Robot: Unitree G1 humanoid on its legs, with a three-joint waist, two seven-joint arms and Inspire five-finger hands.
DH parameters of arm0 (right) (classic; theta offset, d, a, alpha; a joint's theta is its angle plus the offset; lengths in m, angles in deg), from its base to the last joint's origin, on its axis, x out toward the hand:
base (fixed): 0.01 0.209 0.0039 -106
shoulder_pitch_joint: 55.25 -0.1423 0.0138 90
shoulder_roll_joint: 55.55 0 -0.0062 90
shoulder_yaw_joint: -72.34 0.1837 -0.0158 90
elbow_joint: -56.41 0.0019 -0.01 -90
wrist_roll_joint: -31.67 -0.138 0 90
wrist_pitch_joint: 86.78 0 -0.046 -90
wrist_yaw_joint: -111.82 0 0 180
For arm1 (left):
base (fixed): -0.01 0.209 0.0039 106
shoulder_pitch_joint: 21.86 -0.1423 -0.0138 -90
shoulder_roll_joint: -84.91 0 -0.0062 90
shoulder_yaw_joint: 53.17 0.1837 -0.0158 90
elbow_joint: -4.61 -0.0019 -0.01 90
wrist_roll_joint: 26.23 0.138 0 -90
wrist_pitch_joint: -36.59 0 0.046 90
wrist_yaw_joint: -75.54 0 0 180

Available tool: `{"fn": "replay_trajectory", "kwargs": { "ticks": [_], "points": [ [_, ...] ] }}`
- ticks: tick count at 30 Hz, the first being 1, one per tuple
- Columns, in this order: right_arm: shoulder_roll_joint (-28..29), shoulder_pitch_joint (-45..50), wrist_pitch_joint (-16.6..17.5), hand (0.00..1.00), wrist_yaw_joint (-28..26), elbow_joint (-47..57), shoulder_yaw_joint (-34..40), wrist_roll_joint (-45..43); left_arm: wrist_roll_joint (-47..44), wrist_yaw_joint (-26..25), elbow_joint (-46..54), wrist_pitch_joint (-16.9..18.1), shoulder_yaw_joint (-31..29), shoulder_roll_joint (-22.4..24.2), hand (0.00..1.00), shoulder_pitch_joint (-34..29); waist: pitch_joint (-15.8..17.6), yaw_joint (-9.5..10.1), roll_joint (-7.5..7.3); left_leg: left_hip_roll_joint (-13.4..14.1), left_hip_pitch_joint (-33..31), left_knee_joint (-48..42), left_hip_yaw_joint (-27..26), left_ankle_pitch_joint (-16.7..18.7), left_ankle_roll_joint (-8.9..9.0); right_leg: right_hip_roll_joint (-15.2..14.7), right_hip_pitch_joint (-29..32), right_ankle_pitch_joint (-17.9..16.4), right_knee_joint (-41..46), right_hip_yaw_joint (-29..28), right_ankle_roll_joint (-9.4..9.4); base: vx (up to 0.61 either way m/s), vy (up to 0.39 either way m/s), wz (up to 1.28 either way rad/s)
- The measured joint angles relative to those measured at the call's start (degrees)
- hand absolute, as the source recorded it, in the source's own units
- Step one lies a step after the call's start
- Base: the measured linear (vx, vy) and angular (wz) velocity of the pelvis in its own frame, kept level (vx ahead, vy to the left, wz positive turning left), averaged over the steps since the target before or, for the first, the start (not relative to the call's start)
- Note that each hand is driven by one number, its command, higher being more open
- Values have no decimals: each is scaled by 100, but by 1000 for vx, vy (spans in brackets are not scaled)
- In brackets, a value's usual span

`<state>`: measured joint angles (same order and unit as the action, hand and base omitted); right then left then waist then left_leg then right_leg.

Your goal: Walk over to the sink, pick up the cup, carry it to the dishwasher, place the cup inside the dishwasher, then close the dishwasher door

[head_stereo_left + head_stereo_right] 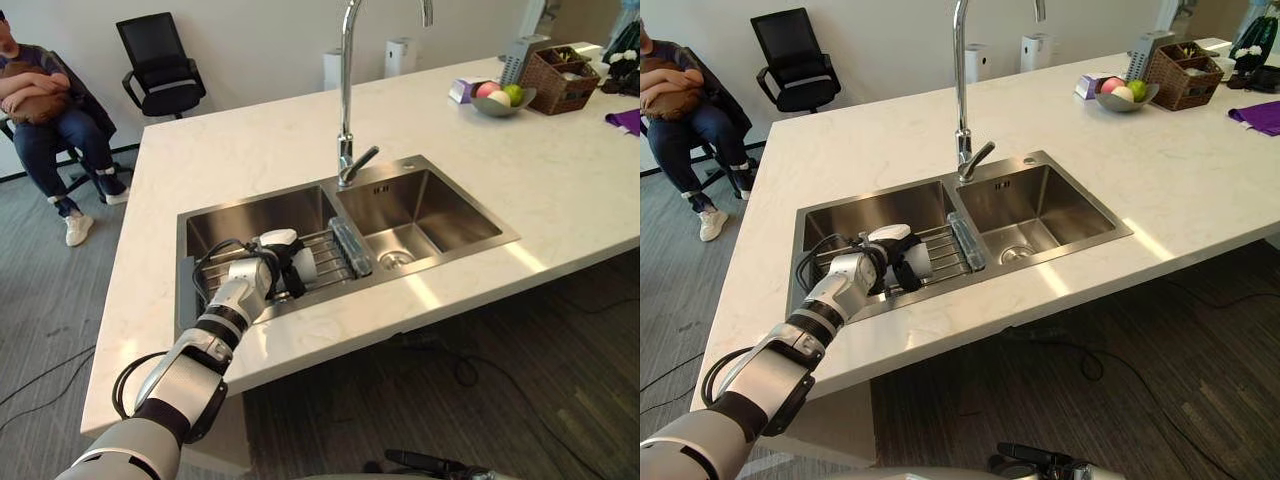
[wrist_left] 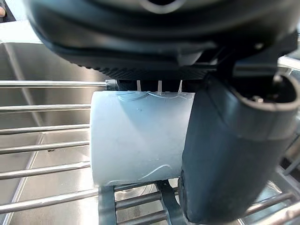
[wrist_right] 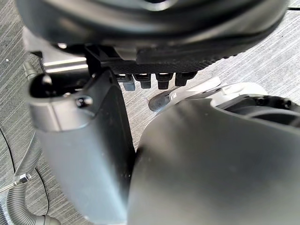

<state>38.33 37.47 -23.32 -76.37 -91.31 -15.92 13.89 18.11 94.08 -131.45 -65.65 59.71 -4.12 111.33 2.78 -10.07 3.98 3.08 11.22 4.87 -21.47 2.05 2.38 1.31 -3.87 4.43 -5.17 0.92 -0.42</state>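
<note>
The grey floor (image 1: 50,300) runs all around; on it stands the big white counter (image 1: 300,130), and set into the counter is a shiny steel sink (image 1: 440,215) with two bowls side by side. At the far left a person (image 1: 40,110) sits with arms folded; just right of the person stands a black chair (image 1: 160,60) by the wall. A tall bent tap (image 1: 346,90) rises from the far edge of the sink, between the two bowls. A wire rack (image 1: 335,262) lies across the near part of the left bowl. Far to the right on the counter sit a brown basket (image 1: 562,78), a bowl of fruit (image 1: 500,97) just left of it, and a purple cloth (image 1: 625,120) at the right edge. The left hand (image 1: 265,270) reaches into the left bowl from the near left; its dark fingers and its thumb (image 2: 229,150) are curled round the cup (image 2: 136,140), so it is holding the cup. The cup is white and lies on its side on the wire rack, in the left bowl of the sink, with its bottom side touching the wires. The right hand (image 3: 84,154) hangs above the floor, and a grey ribbed hose (image 3: 18,206) lies on the floor below it; this hand is open.
</note>
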Motion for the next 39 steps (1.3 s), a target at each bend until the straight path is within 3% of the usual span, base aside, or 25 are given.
{"fn": "replay_trajectory", "kwargs": {
  "ticks": [7,12,16,18,22,26,30,39],
  "points": [
    [9,-54,-103,100,-169,-11,-5,165,-53,-357,-339,204,-168,-58,0,-84,-28,8,-29,11,17,-3,0,0,-1,13,-15,-1,0,-14,1,0,0,0],
    [-13,-126,-198,100,-187,-27,-106,225,-448,-879,-451,706,-180,-125,0,-237,-29,72,-38,8,35,-3,9,11,-15,13,-34,-6,0,-14,6,0,0,0],
    [-14,-189,-213,100,-189,-70,-156,221,-820,-1594,-527,1386,-169,-223,0,-470,-27,101,-55,-6,11,-5,50,14,-20,-7,-26,-15,-1,20,14,-8,-2,4],
    [-14,-197,-210,100,-196,-77,-155,220,-1169,-1831,-263,1518,-170,-301,0,-694,-25,113,-58,-13,-26,-7,80,12,-24,-20,-16,-17,0,51,16,4,-2,9],
    [47,-175,-62,100,-199,-147,-146,212,-2072,-2019,828,1588,-292,-492,0,-1285,28,197,-139,-17,-86,-7,223,2,-39,-37,-23,-6,30,202,1,19,-4,18],
    [115,-13,202,100,-236,-181,34,212,-3526,-2025,2301,1650,-680,-487,0,-2142,54,435,-218,-17,-95,-11,390,-1,-53,-46,-73,-8,34,316,6,22,2,20],
    [128,190,523,100,-300,-257,185,215,-4734,-2337,3727,1791,-1351,-279,0,-2879,37,705,-245,-48,-80,-97,559,35,-99,-108,-204,-75,35,417,102,-14,0,18],
    [202,460,824,100,-329,-385,495,223,-5821,-2861,5465,2478,-2258,206,0,-3689,-44,941,-280,-154,-166,-180,849,74,-118,-249,-291,-174,36,571,141,-61,-8,17]
  ]
}}
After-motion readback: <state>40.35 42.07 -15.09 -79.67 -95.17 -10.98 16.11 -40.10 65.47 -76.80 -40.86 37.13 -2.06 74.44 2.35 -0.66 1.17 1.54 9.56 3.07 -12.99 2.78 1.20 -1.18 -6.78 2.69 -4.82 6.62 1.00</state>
